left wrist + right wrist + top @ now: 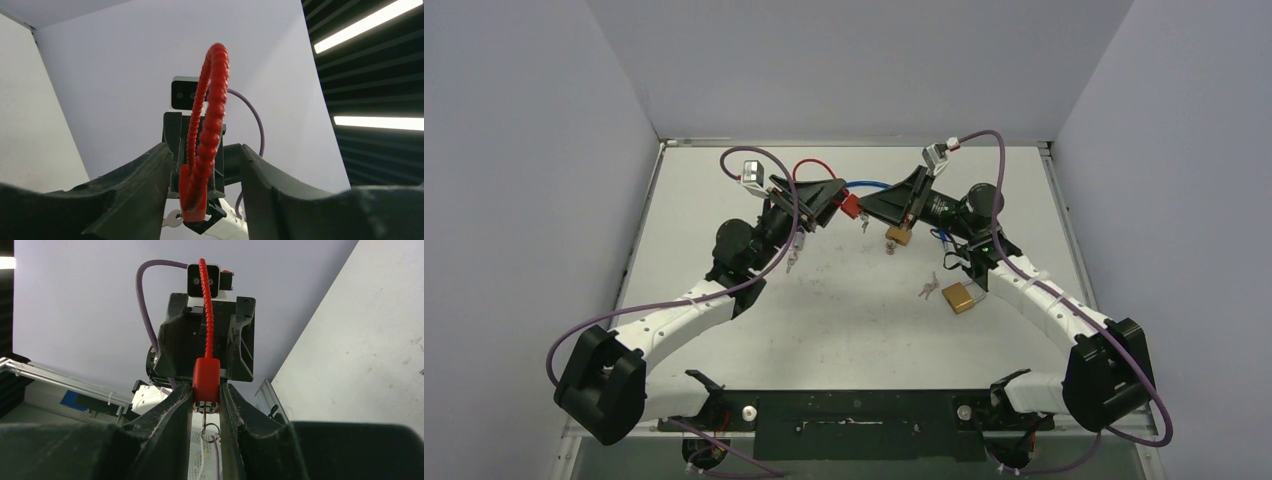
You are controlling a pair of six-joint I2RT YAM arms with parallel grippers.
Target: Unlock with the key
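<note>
The right gripper (206, 392) is narrowed onto the red body of the lock (206, 377), with its fingers (175, 410) pressed to either side, in the lower middle of the right wrist view. A key ring (210, 432) hangs just under the body, between the fingers. Whether a key sits in the lock cannot be made out. The left gripper (205, 150) faces it with its jaws partly apart. They stand around the lock's beaded red cable (212, 100) with a gap showing on the right side, and they grip nothing. From above, the two grippers meet nose to nose in the upper middle of the frame, over the far half of the table (844, 330). The lock is between them, and the red cable loops up and to the left over the left gripper. A blue cable (871, 185) arcs just above them, and one end runs out of sight behind the right gripper. A brass padlock (898, 236) lies just below the right gripper. A second padlock (960, 297) lies lower right, beside the right arm, with keys (927, 290) just to its left. Any marking on the padlocks is too small to read. The table is white and scuffed with faint marks, enclosed by plain pale grey walls (854, 60). Light strips (360, 25) glow on a dark slatted ceiling at the right of the left wrist view.
</note>
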